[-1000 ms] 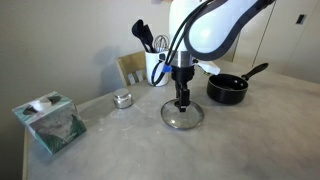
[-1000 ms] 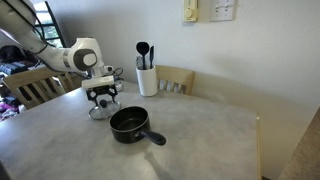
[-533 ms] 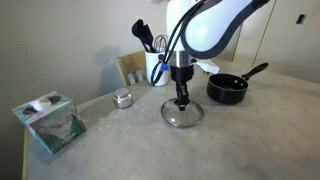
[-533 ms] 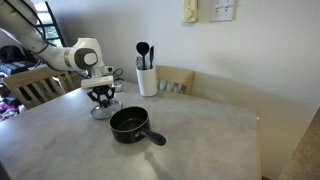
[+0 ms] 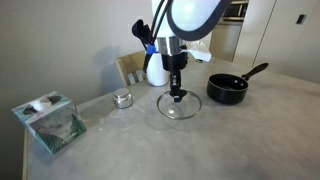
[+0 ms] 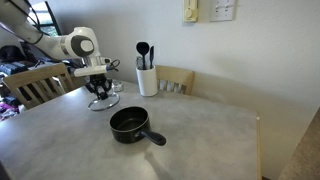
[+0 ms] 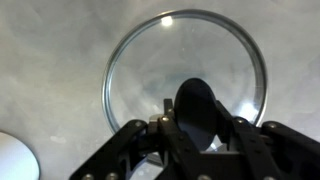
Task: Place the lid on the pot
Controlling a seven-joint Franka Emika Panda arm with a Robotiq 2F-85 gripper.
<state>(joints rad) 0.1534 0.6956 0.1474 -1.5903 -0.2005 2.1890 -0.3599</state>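
My tool (image 5: pixel 176 93) was clamped shut on the black knob (image 7: pixel 195 108) of the glass lid (image 5: pixel 180 104), holding it level, apparently just off the tabletop (image 5: pixel 250 140). The black saucepan (image 5: pixel 227 90) sat uncovered nearby, its handle pointing away.

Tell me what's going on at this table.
The robot arm is partway through covering the pot. Its gripper is shut on the lid, gripping it by the black knob. It holds the lid low over the table, seemingly just off the surface. The pot sits uncovered to one side, its handle pointing away from the lid. The lid is not yet over the pot.
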